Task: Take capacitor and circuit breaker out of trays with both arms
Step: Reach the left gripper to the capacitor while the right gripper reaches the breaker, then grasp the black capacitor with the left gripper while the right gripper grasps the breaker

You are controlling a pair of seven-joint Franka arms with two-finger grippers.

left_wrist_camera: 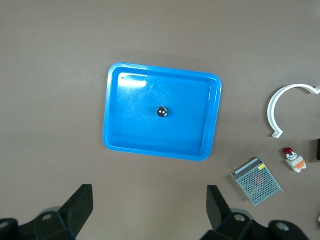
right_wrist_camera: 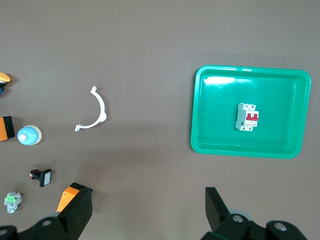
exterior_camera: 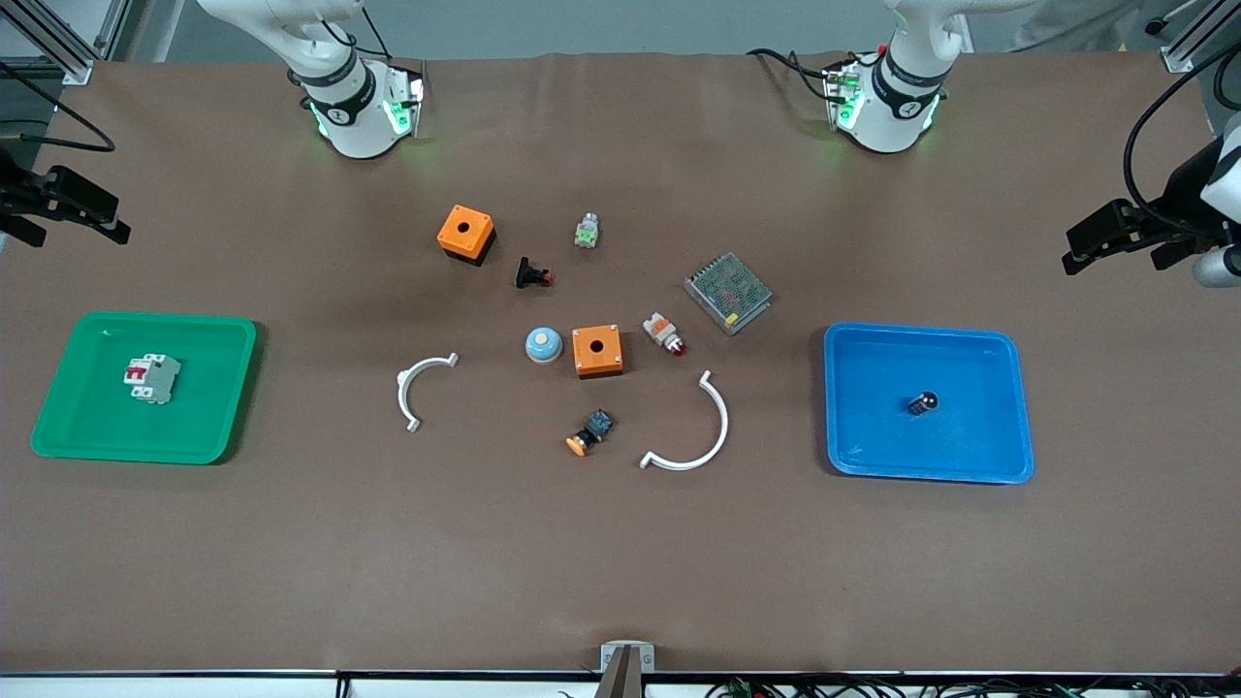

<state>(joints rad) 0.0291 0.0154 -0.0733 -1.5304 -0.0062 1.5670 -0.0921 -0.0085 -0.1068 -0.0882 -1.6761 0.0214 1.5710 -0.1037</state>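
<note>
Centrally, blocky breaker (exterior_camera: 152, 378) in green tray (exterior_camera: 73, 427), cylindrical capacitor (exterior_camera: 923, 402) in blue tray (exterior_camera: 1008, 427).

Capacitor (exterior_camera: 923, 402): tiny black cylinder, in blue tray (exterior_camera: 999, 456). Breaker (exterior_camera: 152, 377): white-grey block, red levers, in green tray (exterior_camera: 68, 427).

Two trays are counted: one green tray (exterior_camera: 58, 427) and one blue tray (exterior_camera: 1008, 456). Two orange boxes (exterior_camera: 465, 233) (exterior_camera: 596, 350) and two white curved clips (exterior_camera: 415, 386) (exterior_camera: 703, 438) are seen. One breaker (exterior_camera: 152, 377), one capacitor (exterior_camera: 922, 402) and one metal mesh box (exterior_camera: 728, 292) are counted.
</note>
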